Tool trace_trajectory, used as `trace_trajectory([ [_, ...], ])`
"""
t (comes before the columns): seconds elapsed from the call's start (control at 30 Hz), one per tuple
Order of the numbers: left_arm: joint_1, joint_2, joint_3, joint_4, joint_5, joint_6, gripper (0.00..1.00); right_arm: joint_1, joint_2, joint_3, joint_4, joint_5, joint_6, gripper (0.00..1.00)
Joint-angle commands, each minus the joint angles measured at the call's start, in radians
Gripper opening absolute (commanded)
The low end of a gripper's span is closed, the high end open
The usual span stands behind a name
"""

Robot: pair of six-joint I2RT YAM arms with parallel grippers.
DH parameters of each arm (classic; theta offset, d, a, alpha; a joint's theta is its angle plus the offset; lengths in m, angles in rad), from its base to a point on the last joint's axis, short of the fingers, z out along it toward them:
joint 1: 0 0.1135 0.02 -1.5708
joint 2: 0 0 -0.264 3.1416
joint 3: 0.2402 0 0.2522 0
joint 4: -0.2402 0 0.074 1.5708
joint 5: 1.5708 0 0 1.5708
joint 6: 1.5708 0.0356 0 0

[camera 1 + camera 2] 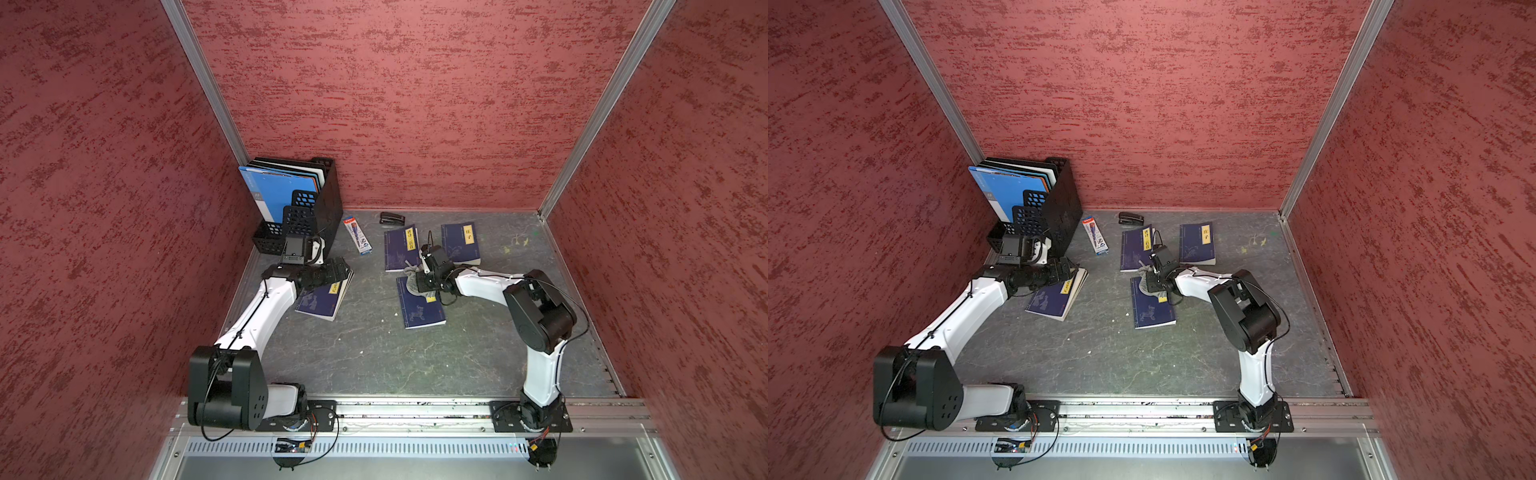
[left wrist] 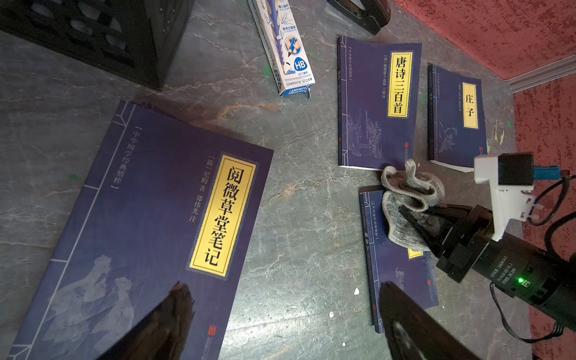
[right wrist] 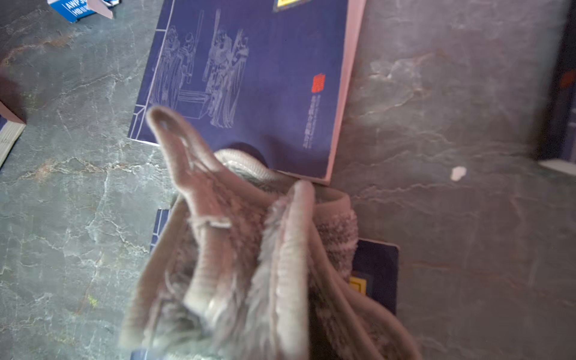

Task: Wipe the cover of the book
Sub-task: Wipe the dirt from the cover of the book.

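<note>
On the grey marbled worktop (image 1: 365, 353), near its middle, lies the dark blue paperback book with a yellow title label (image 1: 420, 311). The right hand (image 1: 420, 283) is clamped on a crumpled grey fluffy cloth (image 2: 408, 202), which rests on the far end of that book's cover and hides most of the label. The left hand (image 2: 283, 288) holds nothing, its fingers spread wide over a second blue paperback (image 2: 149, 218) well to the left. Beyond lie two more blue books (image 1: 401, 249) (image 1: 461, 243), a white-and-blue pencil box (image 1: 358, 235) and a black stapler (image 1: 392, 218).
</note>
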Motion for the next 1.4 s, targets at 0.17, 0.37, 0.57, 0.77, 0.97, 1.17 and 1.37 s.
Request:
trace_trajectory([
  [0.17, -0.002, -0.013, 0.014, 0.003, -0.005, 0.022, 0.95, -0.001, -0.096, -0.196, -0.089, -0.021, 0.012, 0.11],
  [0.37, -0.002, 0.002, 0.024, 0.014, 0.001, 0.017, 0.95, 0.071, -0.235, -0.375, -0.122, -0.044, 0.082, 0.11],
  [0.57, -0.003, 0.012, 0.041, 0.007, -0.002, 0.019, 0.95, 0.113, -0.333, -0.508, -0.119, -0.052, 0.173, 0.11],
  [0.77, -0.002, 0.022, 0.054, 0.002, -0.007, 0.025, 0.95, 0.121, -0.343, -0.534, -0.104, -0.055, 0.186, 0.11],
  [0.97, -0.002, 0.016, 0.044, 0.001, -0.008, 0.023, 0.95, 0.117, -0.251, -0.464, -0.072, -0.03, 0.161, 0.1],
  [1.17, -0.003, 0.016, 0.04, 0.001, -0.005, 0.023, 0.95, 0.056, -0.116, -0.296, -0.051, 0.002, 0.108, 0.1],
  [1.37, -0.004, 0.009, 0.022, 0.004, -0.008, 0.019, 0.95, 0.003, -0.004, -0.088, -0.085, 0.017, 0.031, 0.1],
])
